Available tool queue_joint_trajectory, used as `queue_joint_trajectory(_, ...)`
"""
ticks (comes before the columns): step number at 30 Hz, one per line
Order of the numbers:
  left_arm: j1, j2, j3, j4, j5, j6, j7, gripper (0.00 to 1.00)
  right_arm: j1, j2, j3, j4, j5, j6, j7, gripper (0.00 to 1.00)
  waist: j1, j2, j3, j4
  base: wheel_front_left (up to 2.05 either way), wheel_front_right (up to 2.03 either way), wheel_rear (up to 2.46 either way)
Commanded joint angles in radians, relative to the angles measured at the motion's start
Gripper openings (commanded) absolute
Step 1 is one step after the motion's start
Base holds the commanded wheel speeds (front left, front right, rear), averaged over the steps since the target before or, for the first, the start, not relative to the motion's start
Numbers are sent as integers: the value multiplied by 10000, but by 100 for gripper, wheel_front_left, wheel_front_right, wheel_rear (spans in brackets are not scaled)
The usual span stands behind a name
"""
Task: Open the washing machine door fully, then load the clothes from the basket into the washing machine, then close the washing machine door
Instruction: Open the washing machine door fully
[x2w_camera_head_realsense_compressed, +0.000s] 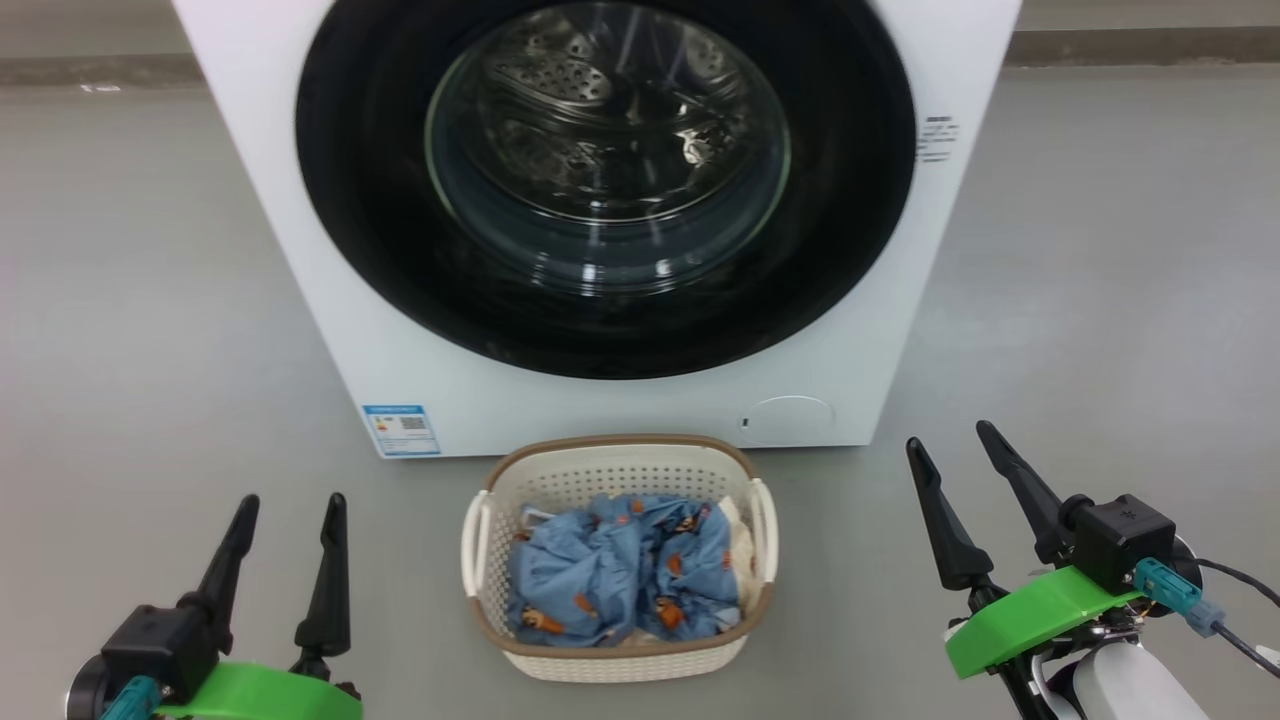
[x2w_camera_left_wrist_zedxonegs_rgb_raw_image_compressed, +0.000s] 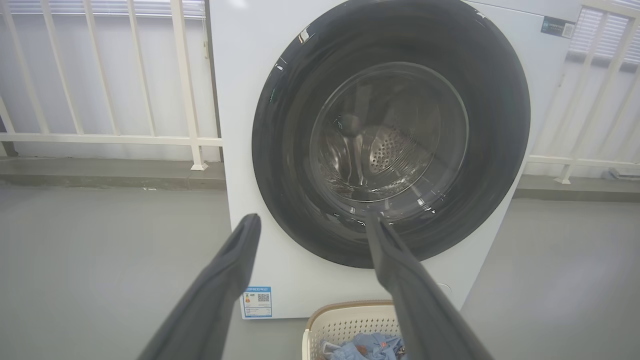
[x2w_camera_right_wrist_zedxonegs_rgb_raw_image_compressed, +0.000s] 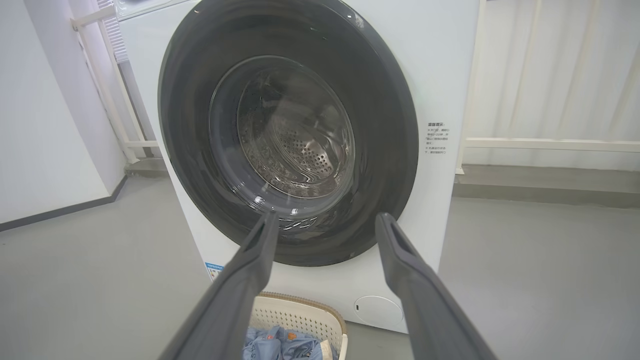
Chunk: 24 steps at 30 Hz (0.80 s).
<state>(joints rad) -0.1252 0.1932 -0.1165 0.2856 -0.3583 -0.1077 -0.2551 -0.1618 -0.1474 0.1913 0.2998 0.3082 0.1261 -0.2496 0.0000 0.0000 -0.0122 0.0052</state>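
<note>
A smooth grey floor (x2w_camera_head_realsense_compressed: 150, 300) spreads all round me under soft, even light. In my left wrist view a white railing (x2w_camera_left_wrist_zedxonegs_rgb_raw_image_compressed: 75, 137) stands at ten o'clock on a low grey ledge (x2w_camera_left_wrist_zedxonegs_rgb_raw_image_compressed: 100, 172), with slatted blinds (x2w_camera_left_wrist_zedxonegs_rgb_raw_image_compressed: 107, 6) at eleven o'clock above it. In my right wrist view a plain white wall (x2w_camera_right_wrist_zedxonegs_rgb_raw_image_compressed: 45, 125) with a dark skirting (x2w_camera_right_wrist_zedxonegs_rgb_raw_image_compressed: 60, 212) runs at nine o'clock. Pale curtains (x2w_camera_right_wrist_zedxonegs_rgb_raw_image_compressed: 550, 75) hang at two o'clock.

Head camera looks steeply down; low wrist cameras, at seven and five o'clock, share washing machine door (x2w_camera_head_realsense_compressed: 605, 180) and basket (x2w_camera_head_realsense_compressed: 620, 446).
</note>
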Motion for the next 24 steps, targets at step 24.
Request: queue_joint_trajectory(24,-473,249,348,-212,-284,-92,-67,100,-464,10,23,-275,-22,46,-122,100,0,0,122,-18,72,74,-145)
